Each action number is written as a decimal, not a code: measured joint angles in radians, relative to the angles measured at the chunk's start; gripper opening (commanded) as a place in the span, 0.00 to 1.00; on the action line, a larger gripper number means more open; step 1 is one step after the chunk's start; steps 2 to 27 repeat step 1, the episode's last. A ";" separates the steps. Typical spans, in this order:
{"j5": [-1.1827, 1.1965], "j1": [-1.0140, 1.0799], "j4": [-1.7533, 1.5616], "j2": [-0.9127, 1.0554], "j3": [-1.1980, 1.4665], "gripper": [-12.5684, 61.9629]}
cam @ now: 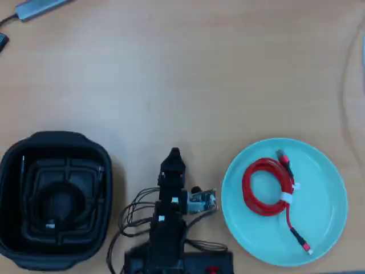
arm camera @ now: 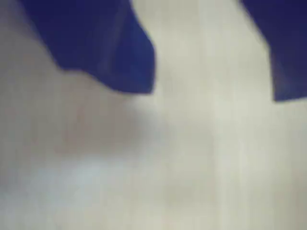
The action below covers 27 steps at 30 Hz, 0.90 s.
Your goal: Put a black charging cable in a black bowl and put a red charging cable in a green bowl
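The red charging cable (cam: 263, 189) lies coiled inside the green bowl (cam: 325, 228) at the lower right of the overhead view, its tail running toward the bowl's lower rim. The black charging cable (cam: 57, 201) lies coiled on the floor of the black bowl (cam: 11, 171) at the lower left, hard to make out against the dark floor. My gripper (cam: 174, 153) rests low between the two bowls, touching neither. In the blurred wrist view its two blue fingers (arm camera: 120, 57) stand well apart, so the gripper (arm camera: 213, 96) is open with only bare table between them.
The arm's base and thin black wires (cam: 134, 214) fill the bottom centre, with a small circuit board (cam: 202, 198) beside them. A grey hub (cam: 40, 7) and a dark plug (cam: 2, 40) lie at the top left corner. Wooden tabletop (cam: 199, 74) stretches across the far half.
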 measured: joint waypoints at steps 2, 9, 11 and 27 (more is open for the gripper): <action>0.000 -0.002 0.002 0.000 0.000 0.50; 0.000 -0.002 0.002 0.000 0.000 0.50; 0.000 -0.002 0.002 0.000 0.000 0.50; 0.000 -0.002 0.002 0.000 0.000 0.50</action>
